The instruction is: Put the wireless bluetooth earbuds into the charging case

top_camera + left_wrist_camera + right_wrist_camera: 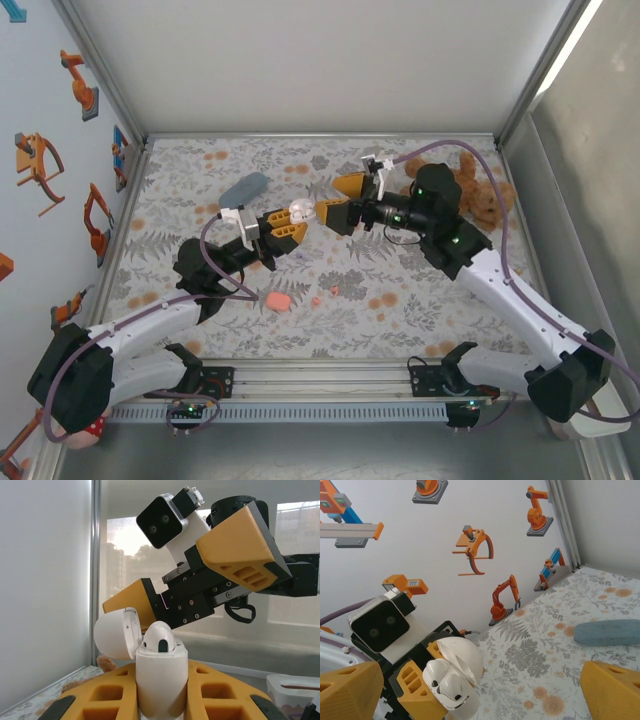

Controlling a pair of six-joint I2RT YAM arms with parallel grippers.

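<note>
Top external view: the left gripper (288, 228) is clamped on a small white rounded plastic charging case (301, 211), held raised above the floral-patterned table (400, 310) with its hinged lid flipped open. From the left wrist camera, a white plastic earbud (159, 639) sits in the case's mouth, its top poking above the rim. The right gripper (331, 197) hangs just beside the case with its yellow fingers spread wide, holding nothing. On the table nearer the arm bases lie a rounded salmon-pink case (278, 300) and, just right of it, two tiny salmon-pink earbuds (332, 290). A grey-blue oblong object (245, 186) lies farther back, and a brown teddy bear (482, 198) sits at the far right.
</note>
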